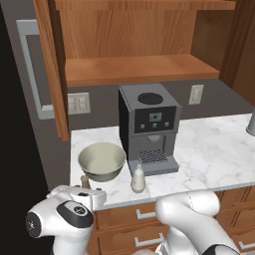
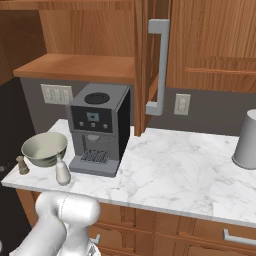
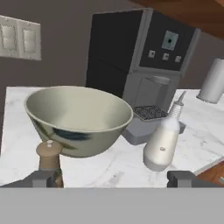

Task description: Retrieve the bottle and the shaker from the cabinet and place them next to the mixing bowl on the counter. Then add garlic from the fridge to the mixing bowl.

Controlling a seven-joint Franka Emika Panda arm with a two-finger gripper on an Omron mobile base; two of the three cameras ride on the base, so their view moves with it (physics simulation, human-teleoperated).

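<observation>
The cream mixing bowl (image 1: pixel 102 161) (image 2: pixel 44 148) (image 3: pixel 74 118) sits on the marble counter, left of the coffee machine. A small brown wooden shaker (image 1: pixel 85 181) (image 2: pixel 21 164) (image 3: pixel 49 156) stands upright at the bowl's front left, near the counter edge. A white bottle (image 1: pixel 138 178) (image 2: pixel 62 171) (image 3: pixel 162 140) with a thin spout stands upright between the bowl and the machine's drip tray. My gripper (image 3: pixel 113 179) hovers just off the counter's front edge, open and empty. Its left fingertip (image 3: pixel 43 178) is right in front of the shaker.
A dark grey coffee machine (image 1: pixel 148 127) (image 2: pixel 97 127) stands mid-counter. Above it is a bare wooden cabinet shelf (image 1: pixel 139 69), its door (image 2: pixel 150 60) swung open. A grey canister (image 2: pixel 247 140) is at the far right. Drawers (image 1: pixel 144 214) run under the counter.
</observation>
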